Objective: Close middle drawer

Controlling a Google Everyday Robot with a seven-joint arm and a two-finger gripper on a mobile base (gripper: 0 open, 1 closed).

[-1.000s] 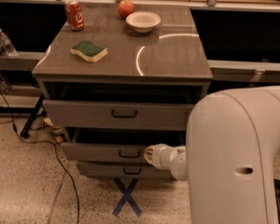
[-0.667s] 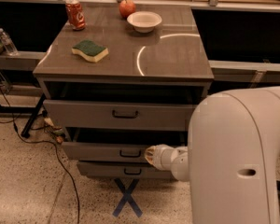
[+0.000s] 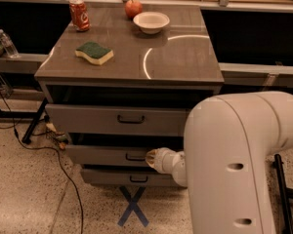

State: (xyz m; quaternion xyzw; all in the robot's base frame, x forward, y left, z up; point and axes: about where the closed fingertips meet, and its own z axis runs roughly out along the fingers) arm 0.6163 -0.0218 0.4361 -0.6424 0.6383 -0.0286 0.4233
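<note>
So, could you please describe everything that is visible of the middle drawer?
The middle drawer is the second of three in the grey cabinet. It has a flat grey front that looks like painted metal or laminate, with a small dark bar handle at its centre. It stands partly open, its front forward of the lowest drawer, with a dark gap above it under the top drawer. The gripper is at its front, just right of the handle, apparently touching.
</note>
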